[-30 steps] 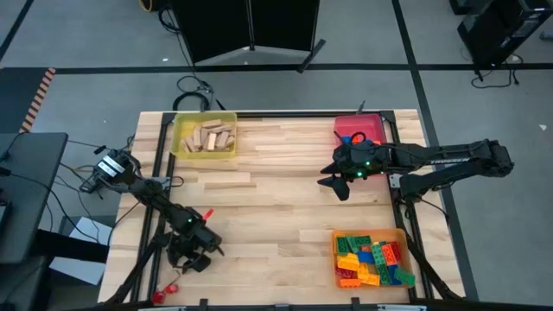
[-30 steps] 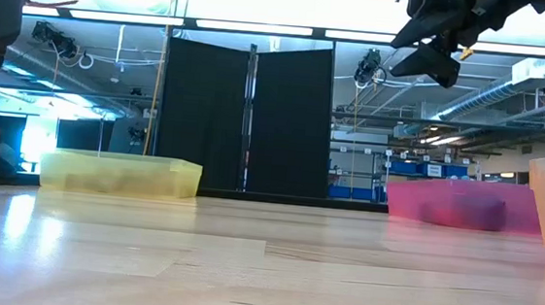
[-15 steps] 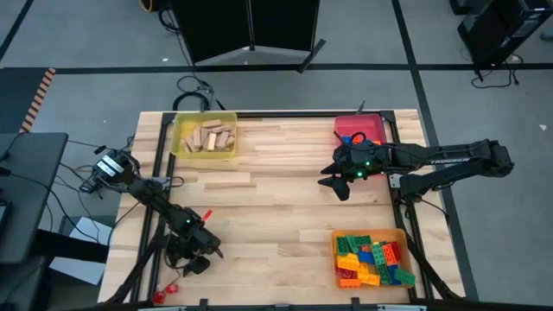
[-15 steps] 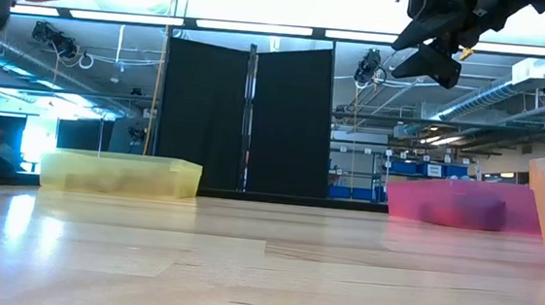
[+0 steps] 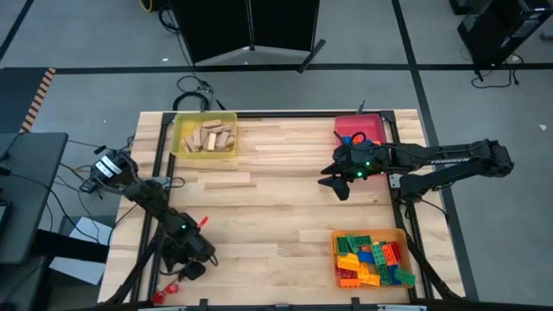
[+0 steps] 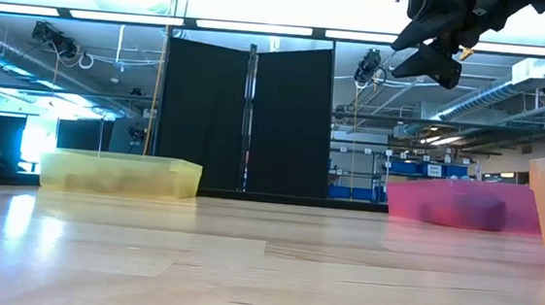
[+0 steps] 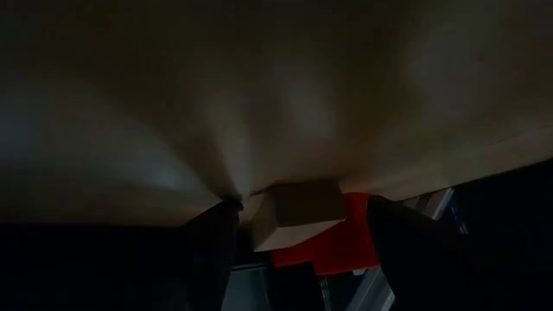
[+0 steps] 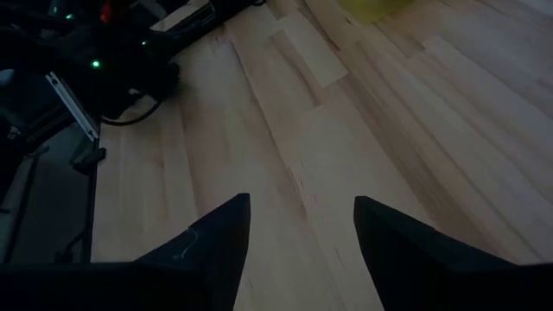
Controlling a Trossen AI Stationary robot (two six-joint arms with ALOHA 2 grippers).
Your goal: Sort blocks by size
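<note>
Lying jumbled, blocks point(image 5: 371, 259) share no common axis.

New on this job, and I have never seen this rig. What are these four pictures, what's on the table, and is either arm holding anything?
It is a robot with two dark arms at a wooden table, each ending in a two-finger pincer. One picture looks straight down, one looks level across the tabletop, and one comes from each wrist. On the table, a yellow tray holds tan wooden blocks, an orange tray holds coloured studded bricks, and a red tray stands at the far right. The right pincer hangs in the air beside the red tray, open and empty. The left pincer is over the table's left front corner, fingers apart, and seems to grip nothing.
</note>
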